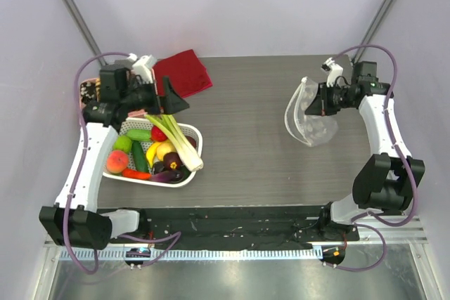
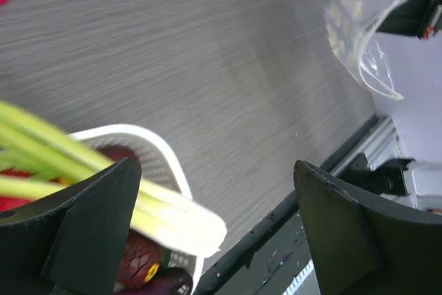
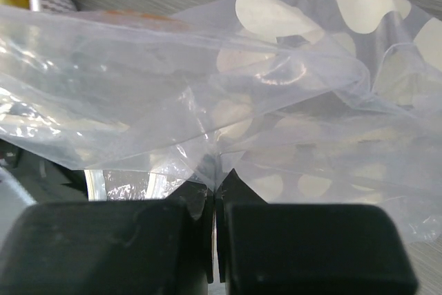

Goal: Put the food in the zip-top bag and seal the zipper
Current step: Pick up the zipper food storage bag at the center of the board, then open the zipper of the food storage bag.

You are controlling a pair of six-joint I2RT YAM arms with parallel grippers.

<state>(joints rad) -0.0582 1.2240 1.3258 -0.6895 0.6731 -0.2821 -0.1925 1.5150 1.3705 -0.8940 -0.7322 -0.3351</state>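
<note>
The food lies in a white basket [image 1: 195, 133]: a long leek [image 1: 180, 142], a peach [image 1: 116, 161], green cucumbers [image 1: 140, 155], a tomato [image 1: 159, 133], a banana [image 1: 159, 151] and an eggplant [image 1: 167, 174]. My left gripper [image 1: 160, 100] is open and empty above the basket's far end. In the left wrist view [image 2: 221, 233] the leek's white tip [image 2: 181, 222] lies between its fingers. My right gripper [image 1: 314, 102] is shut on the dotted clear zip-top bag [image 1: 309, 119] and holds it up at the right. The wrist view shows its jaws [image 3: 216, 186] pinching the bag's film [image 3: 242, 88]. I cannot make out the zipper.
A red cloth [image 1: 184, 72] lies at the back, just behind the left gripper. The basket's rim [image 2: 166, 153] sits near the table's front left. The bag [image 2: 359, 32] hangs far to the right of the basket. A black rail runs along the near table edge [image 1: 232, 226].
</note>
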